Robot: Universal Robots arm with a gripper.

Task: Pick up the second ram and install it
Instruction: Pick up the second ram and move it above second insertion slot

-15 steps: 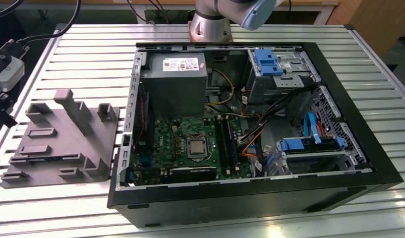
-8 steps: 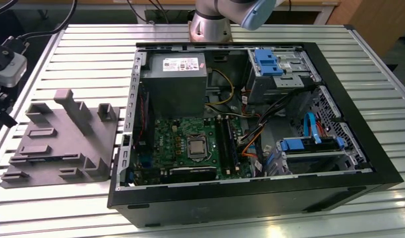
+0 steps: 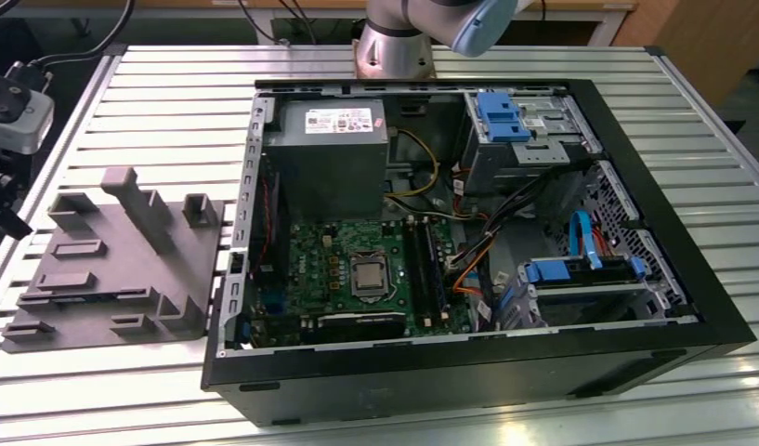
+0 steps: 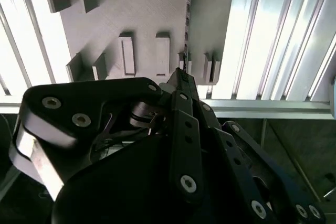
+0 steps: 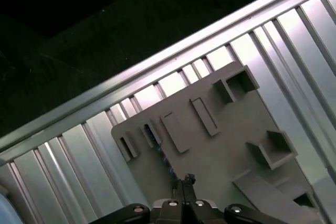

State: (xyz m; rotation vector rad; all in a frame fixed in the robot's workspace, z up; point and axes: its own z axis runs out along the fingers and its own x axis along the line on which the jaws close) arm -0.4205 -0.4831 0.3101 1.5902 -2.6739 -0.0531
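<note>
Closed gripper (image 5: 185,181) above the grey fixture tray (image 5: 226,150), where the second ram (image 5: 153,136) stands on edge in a slot.
The jaws look pressed together and hold nothing, near the stick's end. The ram is likely light, thin, stiff and fragile, so it is best pinched across its faces at mid-length.

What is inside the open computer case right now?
A grey power supply, a green motherboard, blue drive-bay clips and loose cables. The power supply covers whatever lies beneath it.
</note>
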